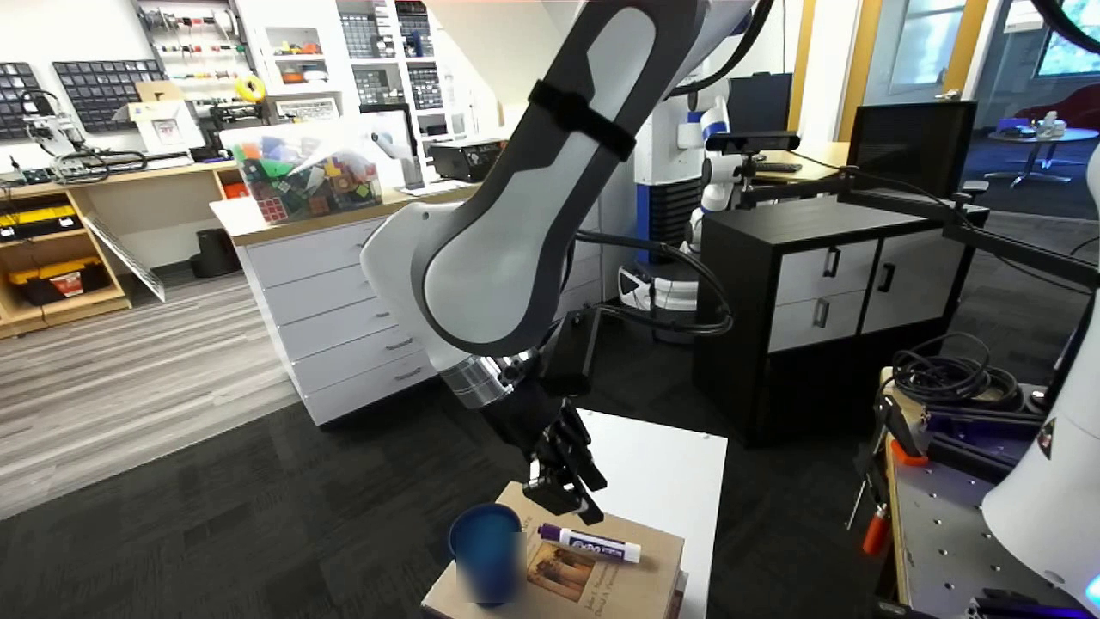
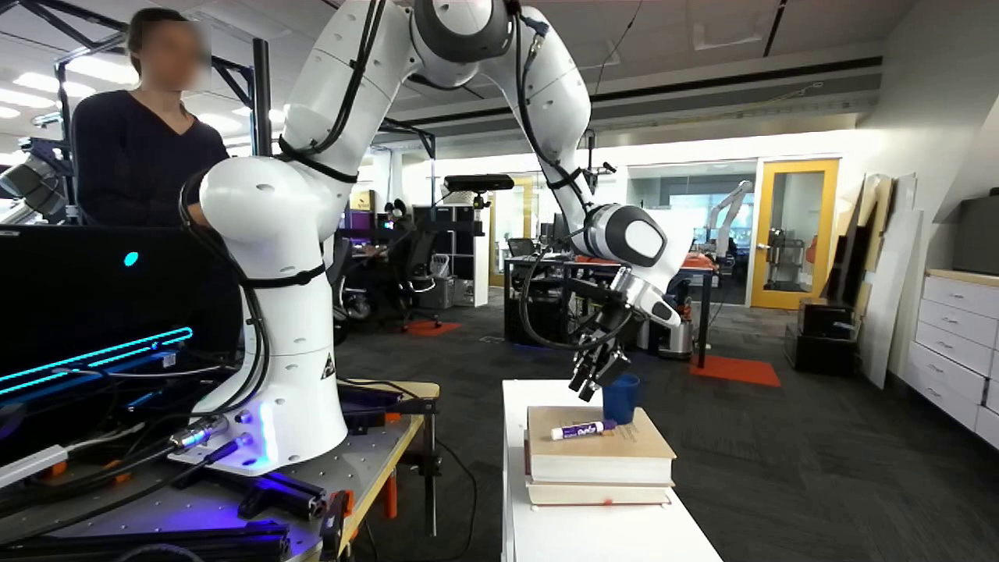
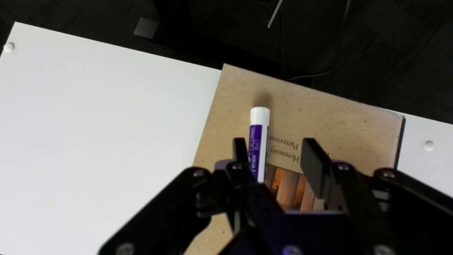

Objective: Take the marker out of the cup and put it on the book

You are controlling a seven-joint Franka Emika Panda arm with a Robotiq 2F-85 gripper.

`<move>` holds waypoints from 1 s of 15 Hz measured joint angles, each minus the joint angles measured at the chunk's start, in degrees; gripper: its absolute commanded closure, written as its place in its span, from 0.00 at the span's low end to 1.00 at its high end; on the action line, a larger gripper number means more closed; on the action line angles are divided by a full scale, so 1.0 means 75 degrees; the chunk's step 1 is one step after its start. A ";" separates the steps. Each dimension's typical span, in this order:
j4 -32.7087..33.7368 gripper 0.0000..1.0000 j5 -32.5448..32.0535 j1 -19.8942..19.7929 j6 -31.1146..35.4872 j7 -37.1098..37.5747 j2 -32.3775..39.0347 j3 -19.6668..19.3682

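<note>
claw point(image 3: 275, 148) spread, holding nothing, above book point(image 3: 347, 127) | marker point(image 1: 590, 543) flat on book, below claw, long axis roughly square to claw's closing direction | cup point(image 2: 620, 400) upright on book | placement looks done; upward retreat seems due

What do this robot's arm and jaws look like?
The arm is rounded and white, with dark grey trim, black straps around it and black cables along it. A small dark triangle marks its base. Past a shiny silver ring come the black, jointed jaws.
</note>
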 measured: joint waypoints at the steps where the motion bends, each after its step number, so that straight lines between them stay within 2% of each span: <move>1: 0.0066 0.19 0.0000 0.0000 0.0006 -0.0010 0.0037 -0.0008; 4: 0.0125 0.02 0.0000 0.0000 0.0168 -0.0053 0.0030 -0.0024; 7: -0.0045 0.00 0.0000 -0.0006 0.0931 -0.0081 -0.0194 -0.0028; 15: -0.1195 0.00 0.0011 -0.0090 0.2882 -0.0087 -0.1416 -0.0044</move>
